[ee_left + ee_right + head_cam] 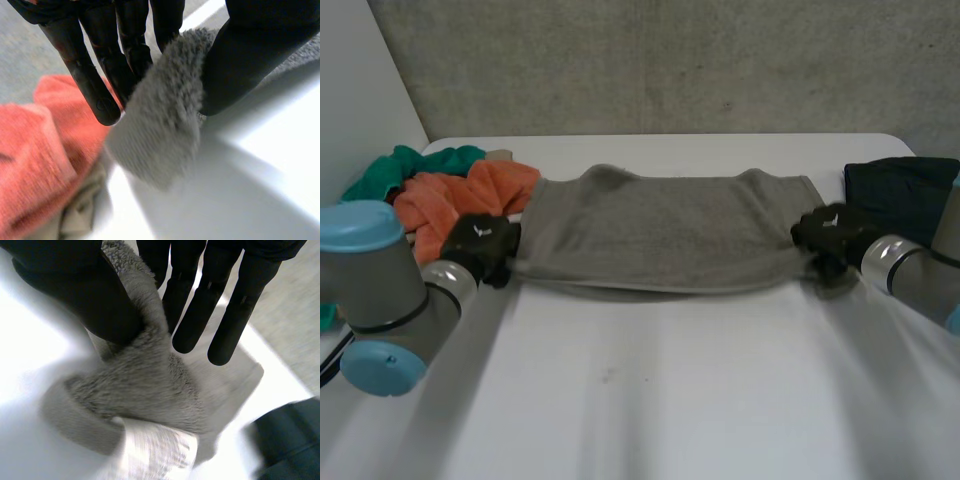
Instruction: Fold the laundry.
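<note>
left robot hand (97,85) and right robot hand (92,297) each pinch a towel (660,235) end; i'd hold it taut and move both level.

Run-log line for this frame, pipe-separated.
left hand: pinches grey towel end | right hand: pinches other end | towel: stretched between hands | nearby: orange cloth, dark cloth

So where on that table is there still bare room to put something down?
Bare: the wide white tabletop in front of the grey fleecy towel, and a narrow strip behind the towel by the wall. Crowded: the crumpled orange cloth and green cloth beside the left hand, the dark folded cloth beside the right hand.
</note>
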